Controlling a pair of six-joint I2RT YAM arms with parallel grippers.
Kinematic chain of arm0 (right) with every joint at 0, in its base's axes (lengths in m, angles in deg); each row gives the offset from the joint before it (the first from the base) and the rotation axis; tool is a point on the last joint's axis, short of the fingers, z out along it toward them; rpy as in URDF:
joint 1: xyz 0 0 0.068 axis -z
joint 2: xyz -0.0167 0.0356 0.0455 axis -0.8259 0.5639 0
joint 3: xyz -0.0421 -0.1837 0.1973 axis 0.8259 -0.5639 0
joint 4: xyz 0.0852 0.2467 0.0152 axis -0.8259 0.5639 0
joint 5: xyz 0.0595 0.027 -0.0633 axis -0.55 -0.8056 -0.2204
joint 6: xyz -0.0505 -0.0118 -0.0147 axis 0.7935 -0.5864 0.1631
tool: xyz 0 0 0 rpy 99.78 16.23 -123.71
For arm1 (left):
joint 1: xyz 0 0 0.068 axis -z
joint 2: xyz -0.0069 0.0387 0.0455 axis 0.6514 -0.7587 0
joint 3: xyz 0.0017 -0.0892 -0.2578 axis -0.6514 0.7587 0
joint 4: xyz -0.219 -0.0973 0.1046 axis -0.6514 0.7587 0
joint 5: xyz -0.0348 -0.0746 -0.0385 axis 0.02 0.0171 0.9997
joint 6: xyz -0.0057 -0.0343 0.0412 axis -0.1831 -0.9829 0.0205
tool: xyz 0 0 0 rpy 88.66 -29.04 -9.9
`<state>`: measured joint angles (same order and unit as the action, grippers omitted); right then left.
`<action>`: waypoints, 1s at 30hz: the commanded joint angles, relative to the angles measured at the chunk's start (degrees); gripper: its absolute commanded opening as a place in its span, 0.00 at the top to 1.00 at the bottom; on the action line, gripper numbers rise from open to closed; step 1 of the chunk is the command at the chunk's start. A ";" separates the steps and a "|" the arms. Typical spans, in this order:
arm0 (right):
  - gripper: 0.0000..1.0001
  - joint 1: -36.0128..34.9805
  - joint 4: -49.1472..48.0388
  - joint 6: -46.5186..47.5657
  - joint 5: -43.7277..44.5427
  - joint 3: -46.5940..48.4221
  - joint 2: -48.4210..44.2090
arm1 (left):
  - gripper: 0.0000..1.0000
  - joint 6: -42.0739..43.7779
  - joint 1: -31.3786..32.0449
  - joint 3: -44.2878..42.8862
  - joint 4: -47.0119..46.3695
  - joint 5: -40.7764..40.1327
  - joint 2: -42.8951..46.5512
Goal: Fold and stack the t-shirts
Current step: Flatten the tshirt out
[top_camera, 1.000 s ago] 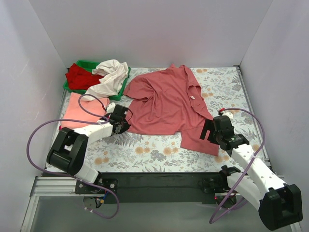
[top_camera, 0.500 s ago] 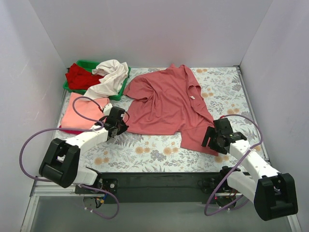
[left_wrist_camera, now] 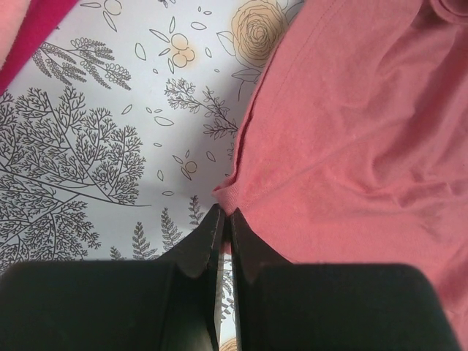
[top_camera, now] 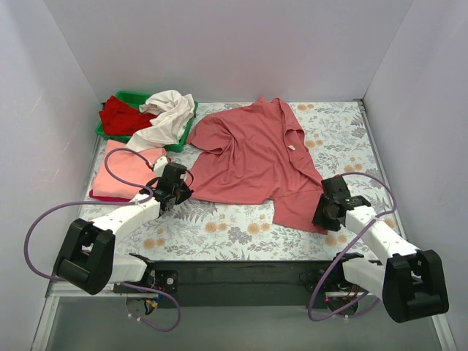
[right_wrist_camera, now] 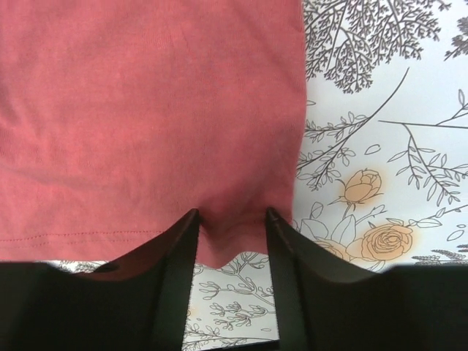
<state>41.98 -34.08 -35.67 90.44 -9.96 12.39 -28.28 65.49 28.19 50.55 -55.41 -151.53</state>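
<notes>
Here's the dusty-rose t-shirt (top_camera: pixel 252 153) sprawled limp across mid-frame, the left gripper (left_wrist_camera: pixel 223 213) pinched shut on its lower-left hem corner, the right gripper (right_wrist_camera: pixel 230 238) spread apart astride the lower-right corner: soft, light cloth, likely best held by its corners.

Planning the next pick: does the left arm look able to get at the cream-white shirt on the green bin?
Likely not yet: the left gripper is shut on an edge of the dusty-rose shirt. Released, its path to the cream-white shirt looks clear.

Centre: spread shirt (top_camera: pixel 248 157); left: bin (top_camera: pixel 134 94) behind folded shirt (top_camera: pixel 124 175).
</notes>
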 commanded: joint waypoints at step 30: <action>0.99 8.33 -19.53 13.74 19.11 52.03 -7.67 | 1.00 15.86 -0.14 -43.36 -1.32 2.11 14.39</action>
<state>49.72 -49.20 -27.12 104.87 33.91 4.83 -17.07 65.51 -7.96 50.40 -55.06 -137.50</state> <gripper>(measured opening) 0.022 0.023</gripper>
